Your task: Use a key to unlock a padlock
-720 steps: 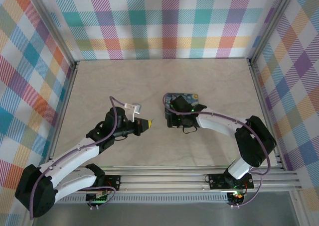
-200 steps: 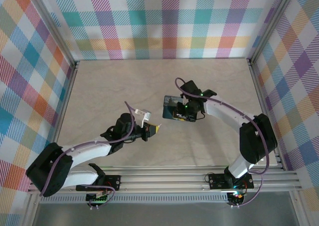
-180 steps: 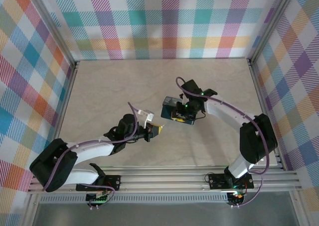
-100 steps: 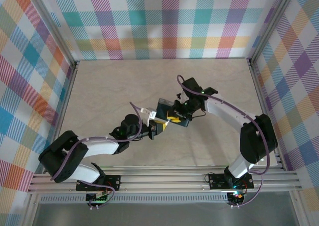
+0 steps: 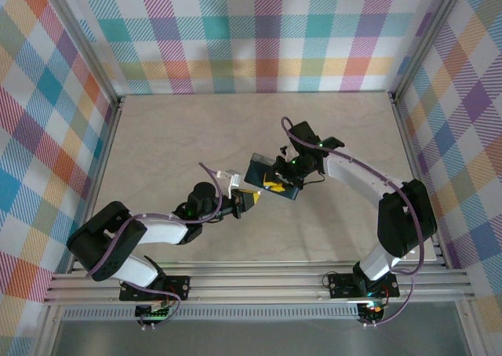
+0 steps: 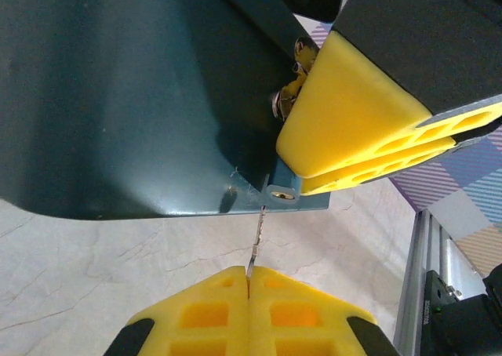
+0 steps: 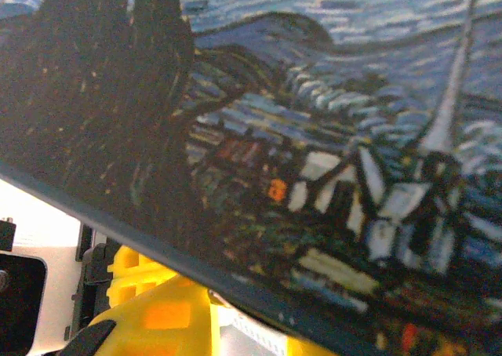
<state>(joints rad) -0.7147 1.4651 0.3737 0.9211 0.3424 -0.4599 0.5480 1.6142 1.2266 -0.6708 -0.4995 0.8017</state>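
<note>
The left gripper (image 6: 249, 276) has its yellow jaws pressed together on the key (image 6: 255, 245), with only the thin blade sticking out from between them. The blade points up at the padlock (image 6: 280, 191), whose small blue body sits at the lower corner of the tin (image 6: 118, 97). The key tip is just at the lock's underside; I cannot tell whether it has entered the keyway. The tin hangs tilted above the table (image 6: 110, 262), clamped at that corner by the right gripper (image 5: 274, 183), and one yellow finger (image 6: 353, 113) crowds the lock from the right. As I judge it, the step is seating the key. The blade should line up with the slot, then push straight along its own axis, slowly, since so thin a blade may bend or slip in the pads. The right arm should hold the tin steady before any twist.
</note>
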